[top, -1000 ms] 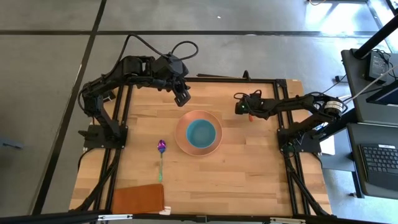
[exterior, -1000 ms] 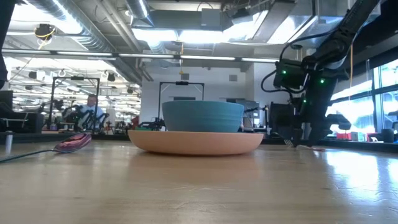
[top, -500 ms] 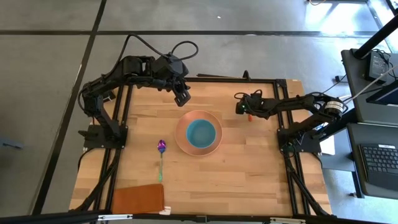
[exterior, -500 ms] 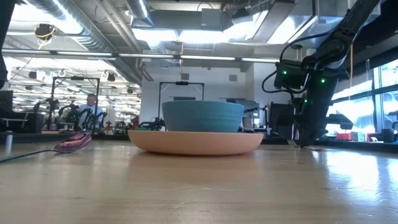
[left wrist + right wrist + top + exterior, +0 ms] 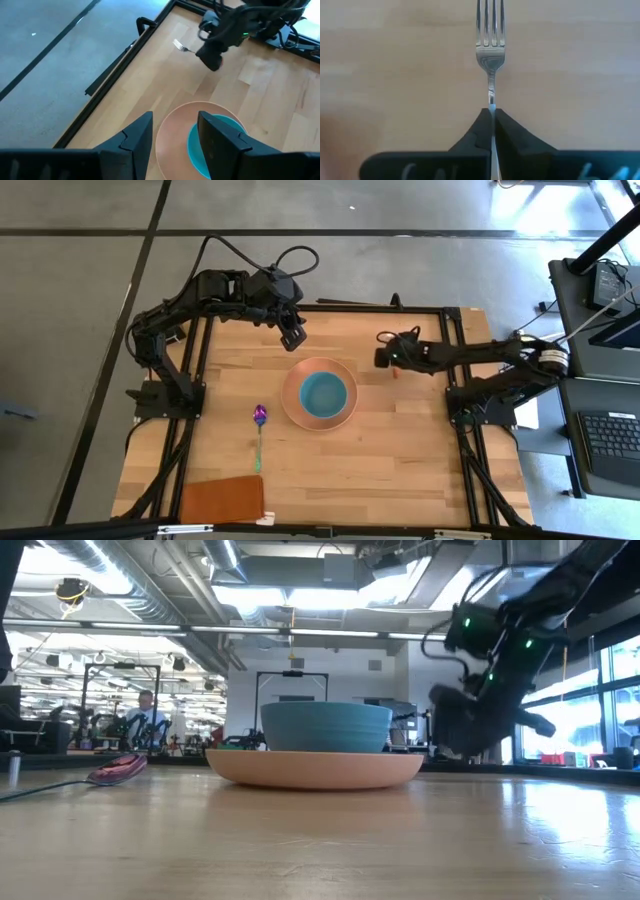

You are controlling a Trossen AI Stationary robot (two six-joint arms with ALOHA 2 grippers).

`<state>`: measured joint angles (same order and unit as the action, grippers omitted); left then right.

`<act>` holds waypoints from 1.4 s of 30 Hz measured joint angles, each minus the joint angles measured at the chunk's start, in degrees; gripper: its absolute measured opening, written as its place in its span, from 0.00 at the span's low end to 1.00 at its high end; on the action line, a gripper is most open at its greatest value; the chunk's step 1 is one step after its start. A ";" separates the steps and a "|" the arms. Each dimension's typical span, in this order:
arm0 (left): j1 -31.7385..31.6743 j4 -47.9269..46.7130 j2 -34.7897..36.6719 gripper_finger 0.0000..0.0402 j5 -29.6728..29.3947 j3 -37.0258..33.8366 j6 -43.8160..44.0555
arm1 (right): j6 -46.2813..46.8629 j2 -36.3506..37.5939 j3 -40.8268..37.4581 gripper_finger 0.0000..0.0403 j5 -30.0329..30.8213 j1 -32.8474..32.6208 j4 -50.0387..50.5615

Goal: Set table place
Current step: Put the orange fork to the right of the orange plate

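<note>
Fork pinched by right hand (tines hidden overhead).

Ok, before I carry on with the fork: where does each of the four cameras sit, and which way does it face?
High view: overhead, straight down on the table; both arms show, left claw, right claw.
Low view: at tabletop height, level across the plate and bowl; one arm descends at right.
Left wrist view: behind that claw's open fingers, facing plate and right arm.
Right wrist view: behind its fingers, shut on the fork.
Shared: high, low and left wrist all show plate and bowl.
</note>
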<state>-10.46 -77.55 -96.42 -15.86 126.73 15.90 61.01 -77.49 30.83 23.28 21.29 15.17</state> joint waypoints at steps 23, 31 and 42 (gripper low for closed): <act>-0.02 -0.03 0.00 0.37 0.00 -0.01 0.00 | 21.22 -3.47 20.23 0.01 12.27 -28.78 23.29; -0.02 -0.44 0.00 0.37 0.00 -0.01 0.00 | 32.38 -16.07 26.91 0.01 13.97 -32.89 31.05; 0.00 -1.48 0.00 0.37 0.02 -0.01 0.00 | 40.36 -24.76 26.93 0.01 10.17 -33.74 29.59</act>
<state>-10.46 -79.03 -96.42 -15.84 126.72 15.90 101.37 -102.26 57.76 33.45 -12.45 44.76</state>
